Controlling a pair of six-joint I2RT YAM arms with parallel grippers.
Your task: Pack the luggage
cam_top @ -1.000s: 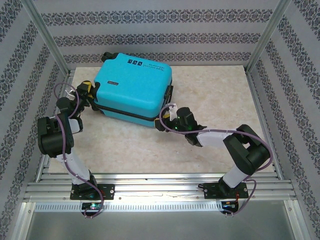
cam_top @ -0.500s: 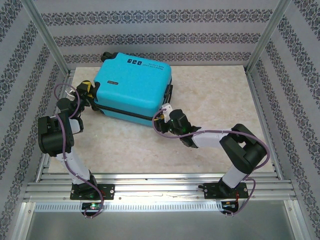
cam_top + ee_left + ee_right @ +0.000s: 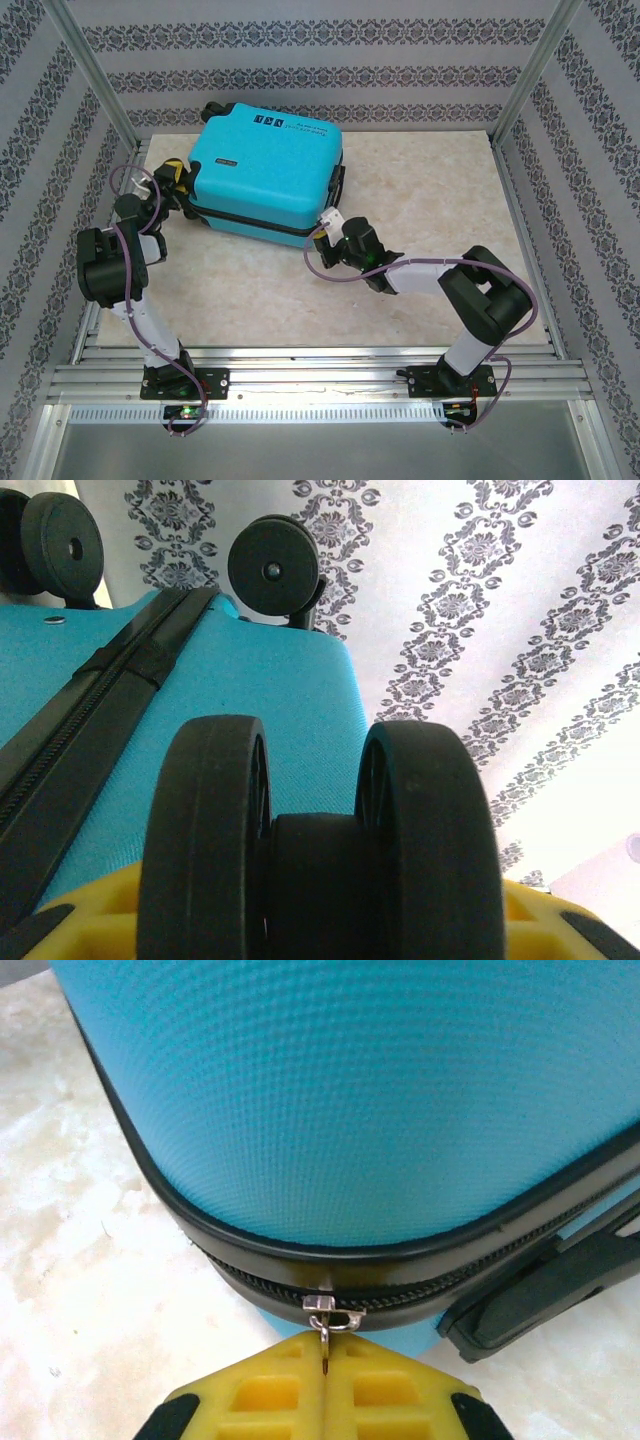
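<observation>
Right gripper has just changed. A second ago you had it spread and just short of the luggage; now it sits at the near right corner with its pads pressed together on the zipper pull. The wrist view shows the little metal tab going straight into the seam between the yellow fingers. The luggage has barely moved: it lies flat and closed at the back left of the table, turquoise shell up, wheels toward your left arm. Left gripper is part open around a black double wheel with a yellow finger on each side. It looks clamped there to brace the case, though the contact is cut off at the bottom of that view. With the lid down and the pull pinched, packing looks done, so I judge the step in hand to be zipping. I can't tell from this angle which stretch of zipper is already closed. Drag along the seam, keep the brace firm, and watch that the small tab doesn't slip out of the pinch.
</observation>
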